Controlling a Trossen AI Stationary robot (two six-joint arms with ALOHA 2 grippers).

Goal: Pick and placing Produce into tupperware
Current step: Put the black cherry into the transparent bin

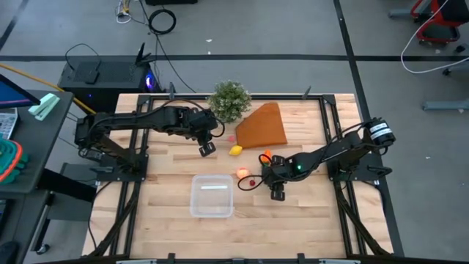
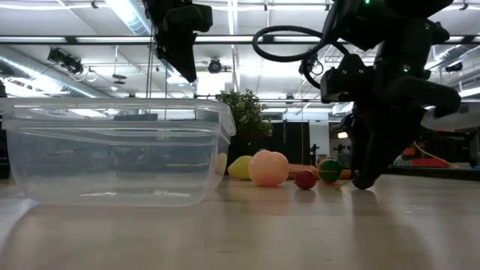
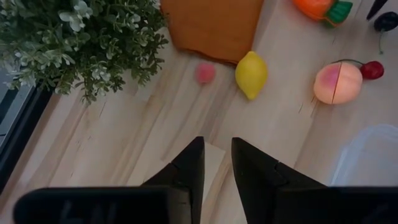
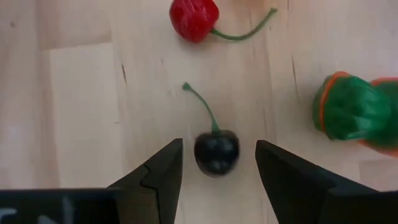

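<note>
Dark cherry (image 4: 216, 151) on pale wood table (image 4: 81, 93); right gripper (image 4: 219, 163) straddling.

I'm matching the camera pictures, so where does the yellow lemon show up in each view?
High view: the lemon lies mid-table, below the orange wedge.
Low view: the lemon peeks out right of the tupperware, beside the peach ball.
Left wrist view: upper centre.
Right wrist view: not in it.
Shared landmark: the peach ball, in all views but the right wrist's.
</note>
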